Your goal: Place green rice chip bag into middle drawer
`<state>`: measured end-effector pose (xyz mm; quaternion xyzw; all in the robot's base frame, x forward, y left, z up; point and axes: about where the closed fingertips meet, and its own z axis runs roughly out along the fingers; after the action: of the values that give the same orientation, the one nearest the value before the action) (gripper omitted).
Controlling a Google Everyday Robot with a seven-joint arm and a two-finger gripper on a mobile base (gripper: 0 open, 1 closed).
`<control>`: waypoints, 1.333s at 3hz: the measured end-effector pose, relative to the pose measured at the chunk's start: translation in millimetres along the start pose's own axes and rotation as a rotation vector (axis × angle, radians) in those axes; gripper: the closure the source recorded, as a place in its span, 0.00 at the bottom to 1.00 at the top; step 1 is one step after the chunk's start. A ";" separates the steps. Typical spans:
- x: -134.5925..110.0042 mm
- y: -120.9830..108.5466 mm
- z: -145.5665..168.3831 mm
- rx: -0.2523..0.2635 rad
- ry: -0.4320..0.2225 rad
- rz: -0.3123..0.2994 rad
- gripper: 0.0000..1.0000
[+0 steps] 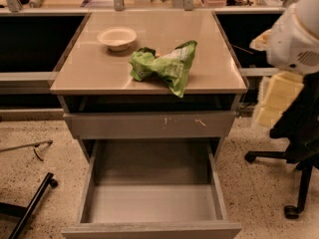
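The green rice chip bag (pixel 164 66) lies crumpled on the beige cabinet top (pixel 89 68), near its front edge and right of centre. The middle drawer (pixel 152 203) is pulled wide open below, its grey floor bare. Above it sits the shut grey drawer front with whitish scratch marks (pixel 149 125). My arm's white and cream housing (pixel 294 44) shows at the right edge, beside the cabinet top and about level with the bag. The gripper itself is in view too.
A cream bowl (pixel 117 38) stands on the cabinet top, behind and to the left of the bag. A black office chair (pixel 299 148) stands on the floor at the right. Black legs (pixel 30 203) lie on the speckled floor at the left.
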<state>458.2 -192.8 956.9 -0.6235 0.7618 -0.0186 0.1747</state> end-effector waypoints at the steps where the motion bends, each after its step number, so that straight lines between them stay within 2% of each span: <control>1: -50.3 -31.1 70.5 -0.030 -0.130 -0.075 0.00; 2: -50.4 -31.1 70.5 -0.030 -0.130 -0.075 0.00; 3: -69.4 -56.7 92.0 0.010 -0.172 -0.105 0.00; 4: -107.3 -100.2 121.8 0.070 -0.256 -0.144 0.00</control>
<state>605.3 -89.3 893.3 -0.6676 0.6854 0.0220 0.2900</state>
